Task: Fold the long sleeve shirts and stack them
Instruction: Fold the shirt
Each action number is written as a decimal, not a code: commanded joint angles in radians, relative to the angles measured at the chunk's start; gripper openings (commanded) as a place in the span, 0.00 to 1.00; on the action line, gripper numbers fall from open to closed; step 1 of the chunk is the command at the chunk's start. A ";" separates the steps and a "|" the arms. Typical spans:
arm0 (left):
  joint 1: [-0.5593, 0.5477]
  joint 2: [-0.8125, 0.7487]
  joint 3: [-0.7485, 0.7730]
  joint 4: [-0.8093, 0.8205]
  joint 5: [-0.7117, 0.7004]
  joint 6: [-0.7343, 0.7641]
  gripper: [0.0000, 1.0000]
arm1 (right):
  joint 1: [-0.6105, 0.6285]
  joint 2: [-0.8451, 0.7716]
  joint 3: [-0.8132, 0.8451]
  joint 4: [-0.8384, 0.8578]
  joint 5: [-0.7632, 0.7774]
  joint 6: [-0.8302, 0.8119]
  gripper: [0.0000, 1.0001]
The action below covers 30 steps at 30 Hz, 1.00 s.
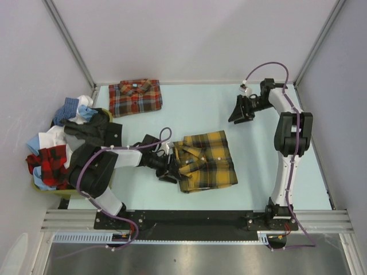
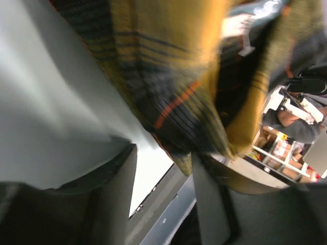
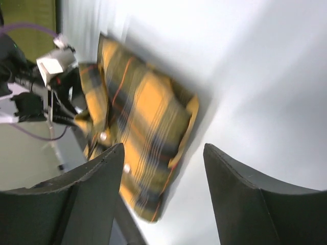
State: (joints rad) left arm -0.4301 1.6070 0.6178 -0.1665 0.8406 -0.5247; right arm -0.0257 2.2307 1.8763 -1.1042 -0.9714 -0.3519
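Note:
The yellow-and-black plaid shirt (image 1: 207,160) lies folded in the middle of the table. It also shows in the right wrist view (image 3: 138,122). My left gripper (image 1: 170,169) is low at the shirt's left edge, by the collar. In the left wrist view the left gripper (image 2: 165,152) is open, and the shirt's edge (image 2: 173,107) hangs over one fingertip (image 2: 204,184). The red-orange plaid shirt (image 1: 136,97) lies folded at the back left. My right gripper (image 1: 239,112) is open and empty, raised behind the yellow shirt; in its own view the right gripper (image 3: 163,148) looks down at it.
A yellow-green bin (image 1: 54,192) heaped with mixed clothes (image 1: 63,143) stands at the table's left edge, next to the left arm. Walls with metal posts (image 1: 69,40) close in the back and sides. A metal rail (image 1: 195,219) runs along the near edge.

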 commanded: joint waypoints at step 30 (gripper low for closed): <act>0.270 0.546 1.232 -0.553 -0.049 0.649 0.61 | 0.162 -0.111 -0.523 0.423 -0.113 0.243 0.60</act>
State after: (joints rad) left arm -0.2508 2.3703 2.0342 -0.8295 0.6502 0.1825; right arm 0.0624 2.2009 1.4734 -0.7937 -1.0634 -0.2264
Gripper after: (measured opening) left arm 0.624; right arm 0.613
